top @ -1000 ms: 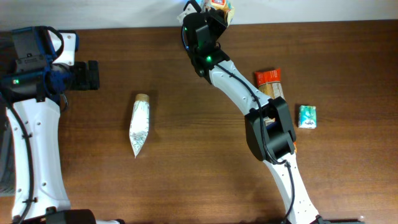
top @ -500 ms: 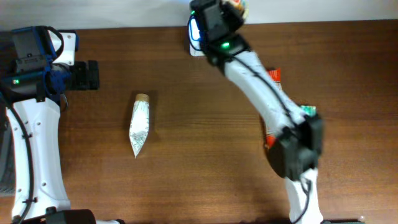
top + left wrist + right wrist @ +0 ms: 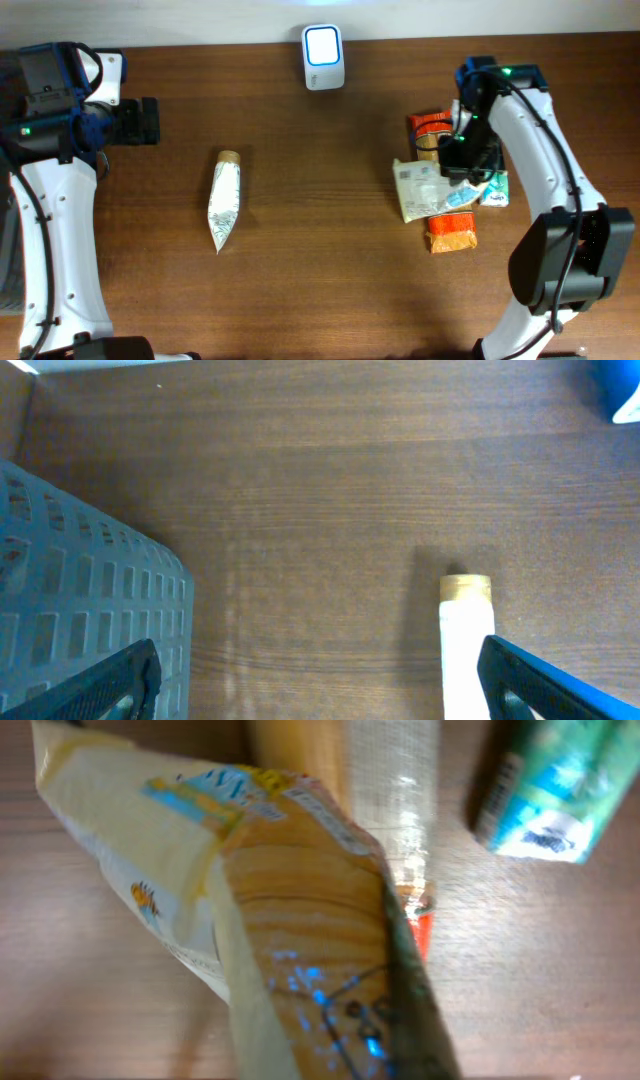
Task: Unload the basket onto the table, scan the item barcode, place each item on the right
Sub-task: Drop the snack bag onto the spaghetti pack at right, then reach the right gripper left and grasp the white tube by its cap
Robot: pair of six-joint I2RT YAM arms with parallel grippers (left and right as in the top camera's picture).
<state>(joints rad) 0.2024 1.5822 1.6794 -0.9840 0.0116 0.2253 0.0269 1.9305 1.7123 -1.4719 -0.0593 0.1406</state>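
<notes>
Right gripper (image 3: 466,166) clenched on the yellow packet (image 3: 428,190), low over the goods at the right of the table (image 3: 320,280).

The packet fills the right wrist view and hides the fingers, so the grip looks likely rather than plain. It overlaps an orange package (image 3: 448,228), with a green pack (image 3: 496,190) just beside. The scanner (image 3: 323,58) stands well apart at the far edge. The left gripper (image 3: 150,120) hangs wide open, released, near a white pouch (image 3: 225,200).

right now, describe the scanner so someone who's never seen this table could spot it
Look along the far edge of the brown table, near its middle. The scanner stands there alone. It is the only small white box, and its face glows pale blue.
</notes>
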